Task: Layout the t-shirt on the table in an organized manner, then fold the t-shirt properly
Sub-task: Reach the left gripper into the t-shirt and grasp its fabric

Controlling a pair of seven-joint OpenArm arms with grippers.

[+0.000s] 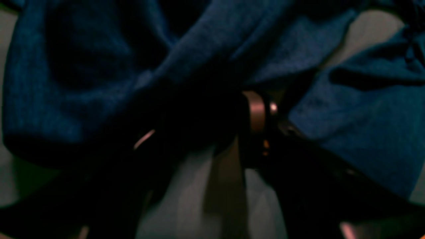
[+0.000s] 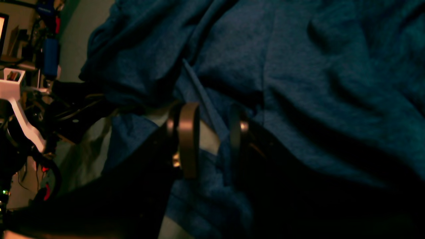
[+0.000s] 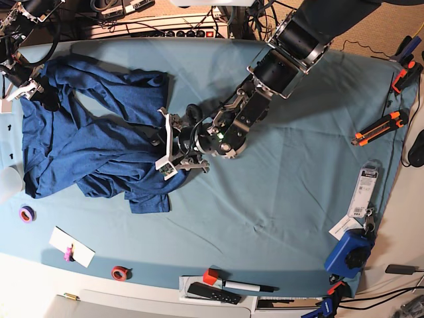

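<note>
Left wrist view: the left gripper [image 1: 202, 132] is closing on bunched t-shirt [image 1: 83, 73] fabric.

Right wrist view: the right gripper [image 2: 212, 139] is part open, with a fold loose between its fingers.

Base view: the shirt lies crumpled on the table's [image 3: 278, 199] left side; its long axis cannot be told.

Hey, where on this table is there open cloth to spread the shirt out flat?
Widest bare stretch: the middle of the table, between the left arm's pincer and the orange cutters, down to the marker. Another strip runs along the far edge. Crowded: the left third under the bunched t-shirt, plus the right and front edges.
</note>
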